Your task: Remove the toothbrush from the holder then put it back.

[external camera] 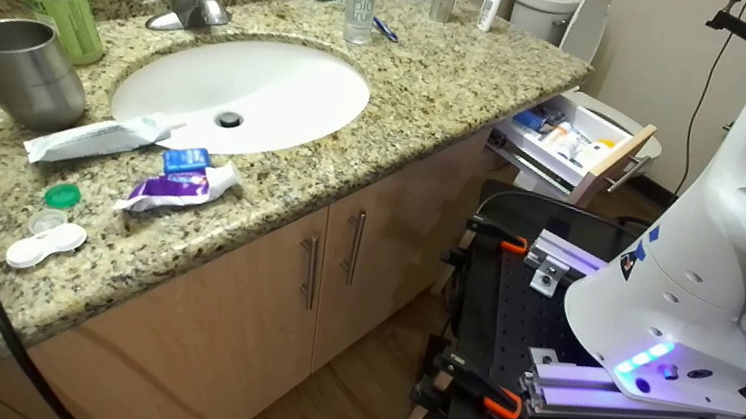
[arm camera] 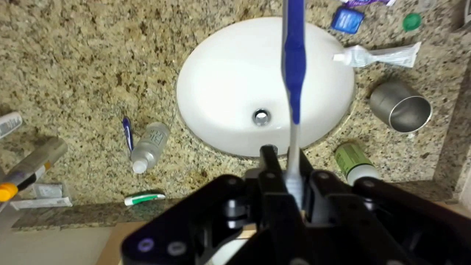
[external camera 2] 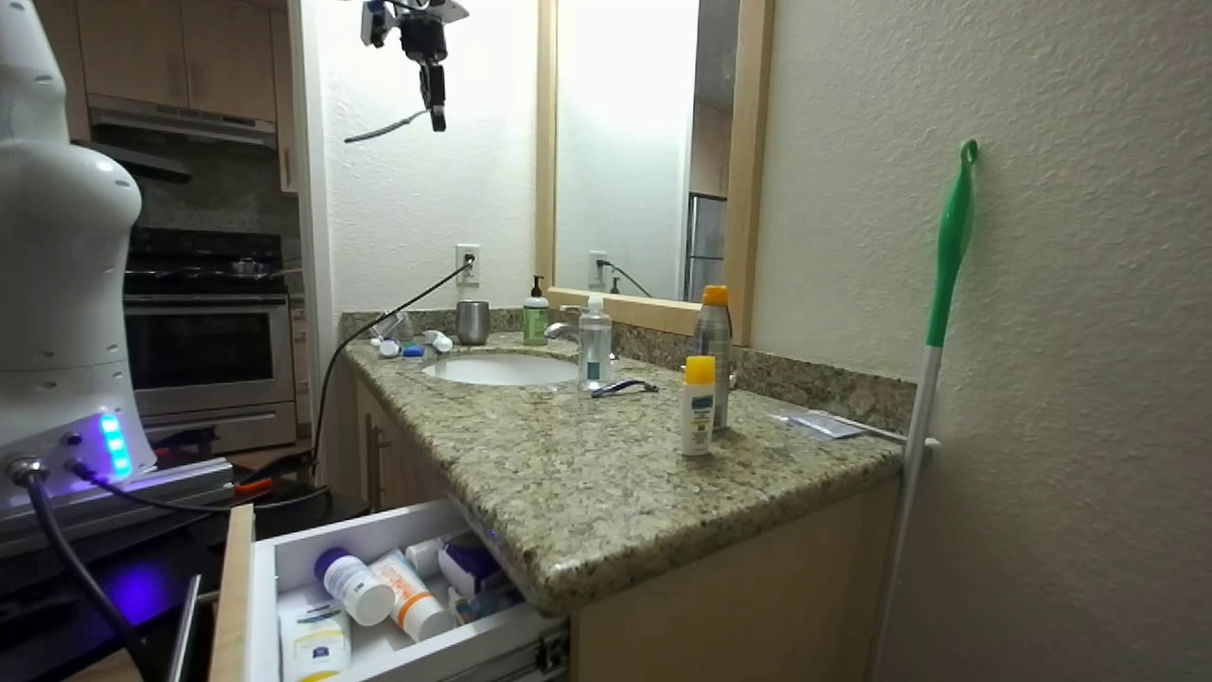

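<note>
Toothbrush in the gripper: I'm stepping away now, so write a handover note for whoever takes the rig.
Gripper: fingers shut on the toothbrush, raised above the counter.
Toothbrush: blue part extends beyond the fingers, across the sink in the wrist view.
Metal cup, likely the holder: standing on the counter beside the sink.
Done: removal, by the look of it; toothbrush clear of the cup.
Left: put it back in the cup, then release.

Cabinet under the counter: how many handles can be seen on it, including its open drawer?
3. In an exterior view, the left door handle and right door handle sit close together on the cabinet; the drawer handle is on the open drawer. More may be hidden below.
</note>
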Controlling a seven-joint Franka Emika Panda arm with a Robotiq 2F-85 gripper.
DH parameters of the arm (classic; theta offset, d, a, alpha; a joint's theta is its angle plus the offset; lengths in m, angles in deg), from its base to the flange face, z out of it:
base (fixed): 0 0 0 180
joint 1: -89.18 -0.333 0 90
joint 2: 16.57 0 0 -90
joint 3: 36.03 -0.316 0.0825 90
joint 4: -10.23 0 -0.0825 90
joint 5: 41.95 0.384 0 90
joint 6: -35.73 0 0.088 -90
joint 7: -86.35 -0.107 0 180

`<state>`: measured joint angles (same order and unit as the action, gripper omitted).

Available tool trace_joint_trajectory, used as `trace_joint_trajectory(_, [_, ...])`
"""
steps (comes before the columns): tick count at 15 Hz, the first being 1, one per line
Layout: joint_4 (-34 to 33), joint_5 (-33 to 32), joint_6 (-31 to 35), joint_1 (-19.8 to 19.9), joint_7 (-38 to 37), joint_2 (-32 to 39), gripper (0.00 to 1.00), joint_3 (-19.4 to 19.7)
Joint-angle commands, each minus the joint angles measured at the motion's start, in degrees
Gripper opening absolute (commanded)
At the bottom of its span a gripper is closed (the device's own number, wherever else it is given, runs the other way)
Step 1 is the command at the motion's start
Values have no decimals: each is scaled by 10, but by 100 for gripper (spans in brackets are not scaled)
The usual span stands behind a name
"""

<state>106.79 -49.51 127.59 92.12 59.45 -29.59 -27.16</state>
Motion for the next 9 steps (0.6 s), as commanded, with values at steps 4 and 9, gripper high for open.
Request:
trace_joint_trajectory(4, [119,122,-6,114,40,-132,3,88])
trace_joint_trajectory(9, [145,166,6,168,50,-130,13,124])
